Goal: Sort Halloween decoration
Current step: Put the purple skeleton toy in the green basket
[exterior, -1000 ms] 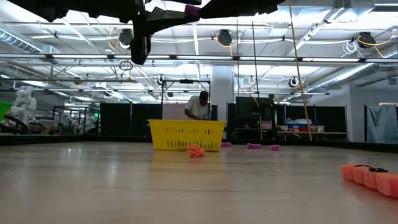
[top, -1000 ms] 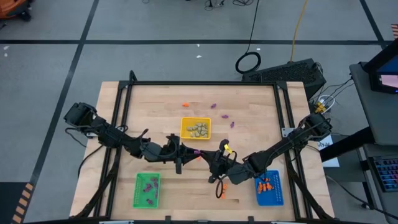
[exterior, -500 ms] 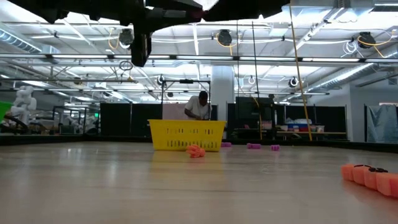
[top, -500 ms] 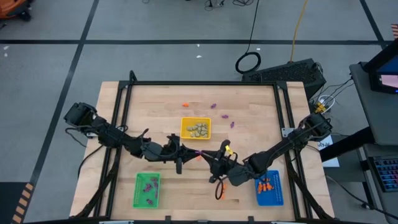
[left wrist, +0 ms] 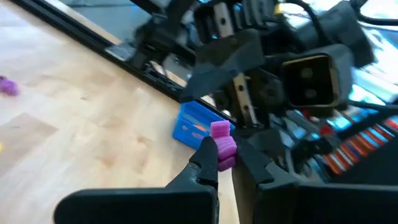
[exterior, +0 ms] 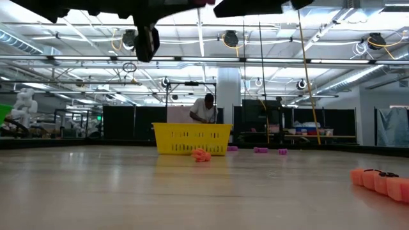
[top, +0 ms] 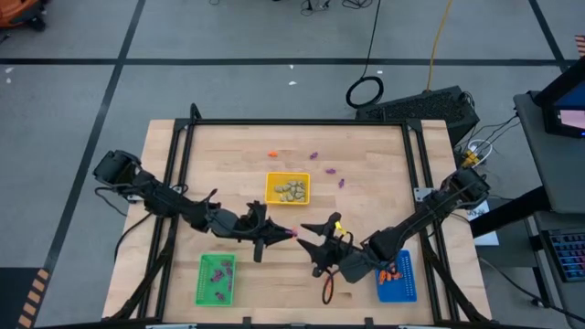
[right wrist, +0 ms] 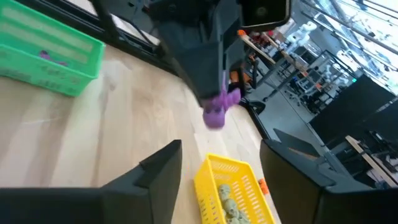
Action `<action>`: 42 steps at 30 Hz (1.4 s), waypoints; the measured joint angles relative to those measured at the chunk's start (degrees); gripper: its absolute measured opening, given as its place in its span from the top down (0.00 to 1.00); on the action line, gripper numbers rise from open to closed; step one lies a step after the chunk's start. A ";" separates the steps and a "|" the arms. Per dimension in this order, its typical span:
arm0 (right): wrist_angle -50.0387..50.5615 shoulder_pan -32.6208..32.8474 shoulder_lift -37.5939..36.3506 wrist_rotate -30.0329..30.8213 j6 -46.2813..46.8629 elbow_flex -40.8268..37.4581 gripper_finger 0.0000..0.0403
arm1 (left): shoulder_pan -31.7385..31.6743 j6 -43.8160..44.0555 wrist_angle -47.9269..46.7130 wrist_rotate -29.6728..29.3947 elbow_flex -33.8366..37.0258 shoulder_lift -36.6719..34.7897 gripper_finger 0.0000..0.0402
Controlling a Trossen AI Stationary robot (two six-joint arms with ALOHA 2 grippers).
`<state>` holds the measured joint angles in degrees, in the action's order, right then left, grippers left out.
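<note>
A small purple trinket (left wrist: 222, 144) hangs above the table's middle, with my left gripper (left wrist: 227, 159) shut on it. In the high view the trinket (top: 292, 234) shows at the left gripper's tip (top: 286, 234). My right gripper (top: 312, 247) stands open just to its right, facing it, with nothing between its fingers. The right wrist view shows the trinket (right wrist: 219, 109) ahead of that open gripper (right wrist: 221, 155). Other trinkets lie on the wood: an orange one (top: 271, 153) and purple ones (top: 313, 155) at the far side. My left gripper pinches the purple trinket's lower part (left wrist: 225, 155) between its two fingertips. The fingers reach about level from the table's left. The trinket's upper part (left wrist: 219, 129) sticks out past the tips, and the whole is lifted clear of the table.
A yellow tray (top: 287, 189) with beige pieces stands just beyond the grippers. A green tray (top: 216, 279) with purple pieces is at the near left, and a blue tray (top: 396, 276) with orange pieces at the near right. An orange piece (top: 325, 289) lies near the front edge.
My right gripper has opened, let go of the purple trinket and drawn back a little toward the table's near right. The trinket stays in the air in my left gripper, which has closed on it and hardly shifted.
</note>
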<state>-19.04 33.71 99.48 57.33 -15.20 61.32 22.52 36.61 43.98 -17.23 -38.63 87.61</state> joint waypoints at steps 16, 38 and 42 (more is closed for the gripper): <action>1.08 4.40 0.00 -0.12 -0.11 0.00 0.51 | 7.18 0.43 -23.99 -2.66 0.02 -15.50 0.97; 1.81 4.40 -0.02 -0.15 0.13 0.00 0.51 | 25.76 18.57 -52.70 1.68 0.02 -19.60 0.96; 1.83 4.40 -0.02 -0.15 0.11 0.00 0.51 | 27.41 25.57 -58.98 1.32 0.02 -19.60 0.96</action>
<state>-17.21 38.11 99.46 57.19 -15.09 61.32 49.93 62.18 -15.00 -15.91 -38.61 68.01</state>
